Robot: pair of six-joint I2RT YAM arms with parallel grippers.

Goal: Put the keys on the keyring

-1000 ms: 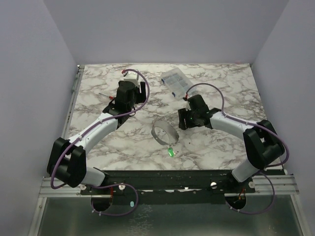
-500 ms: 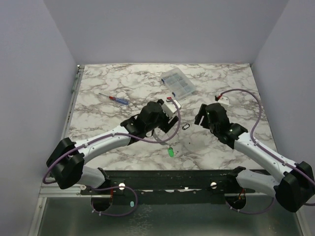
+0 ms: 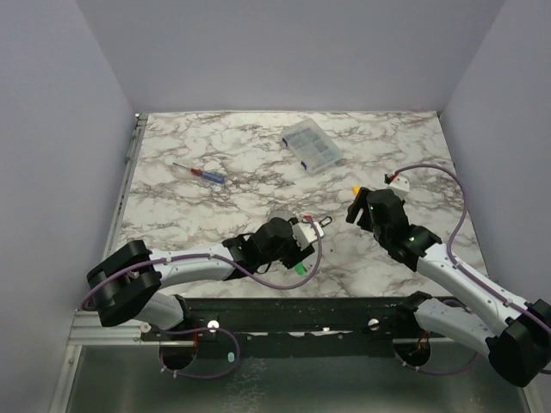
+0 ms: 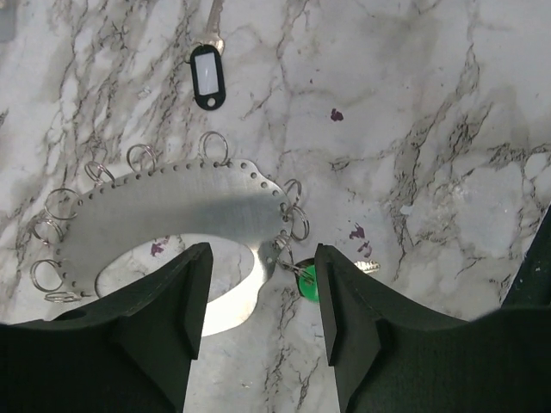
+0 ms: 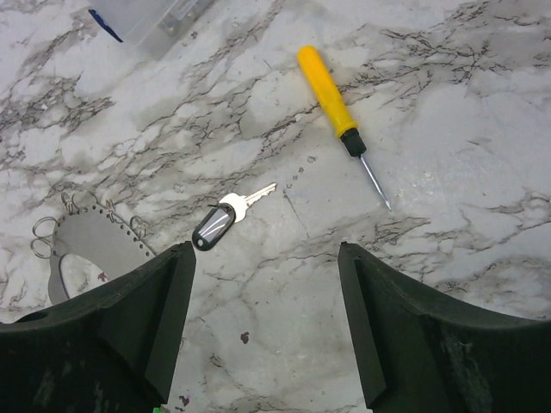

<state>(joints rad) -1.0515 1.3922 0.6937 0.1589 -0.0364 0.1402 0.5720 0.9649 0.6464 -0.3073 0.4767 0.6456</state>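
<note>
A silvery key with a black tag [image 5: 225, 217] lies on the marble between the arms; it also shows in the left wrist view [image 4: 207, 74] and the top view [image 3: 325, 222]. A second small key [image 4: 365, 268] lies by a green tag [image 4: 304, 285] clipped to the end of a grey metal strap loop [image 4: 172, 202] that carries several split rings [image 4: 213, 146]. My left gripper [image 4: 258, 318] is open and empty, hovering over the strap's end and the green tag [image 3: 299, 268]. My right gripper [image 5: 267, 331] is open and empty, above bare marble near the black-tagged key.
A yellow-handled screwdriver [image 5: 331, 99] lies just beyond the right gripper [image 3: 357, 209]. A red and blue screwdriver [image 3: 200, 174] lies at the back left. A clear plastic parts box [image 3: 312, 144] sits at the back centre. The left gripper [image 3: 291, 248] covers most of the strap in the top view.
The left arm has swung from the back left to the front centre, over the strap. The right arm has risen and moved slightly to the right. Both grippers stay empty.
</note>
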